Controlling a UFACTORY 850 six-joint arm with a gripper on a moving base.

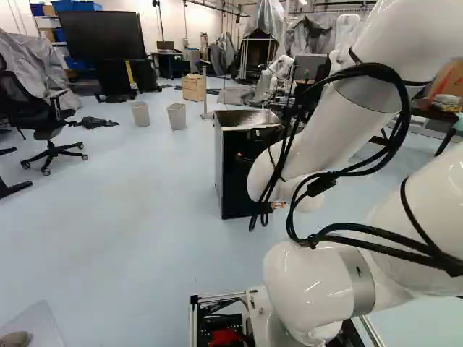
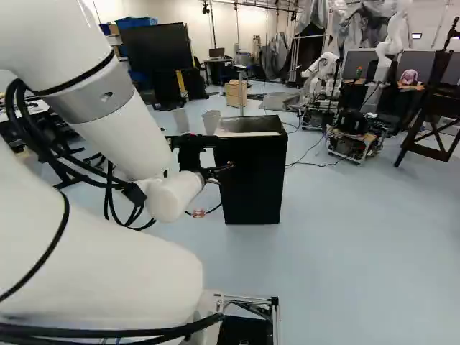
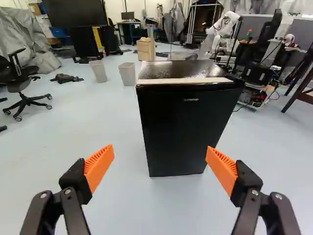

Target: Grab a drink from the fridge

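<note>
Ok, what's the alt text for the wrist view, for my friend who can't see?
A boxy black fridge, door shut, stands on a pale blue floor, ahead of the robot's open black fingers with orange pads. Two pale grey bins stand farther back.

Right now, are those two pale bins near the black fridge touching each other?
Apart: the left base view shows bare floor between the bin nearer the fridge and the other bin.

Two bins (image 3: pixel 127 75) stand close together — chair (image 3: pixel 18 81) apart.
</note>
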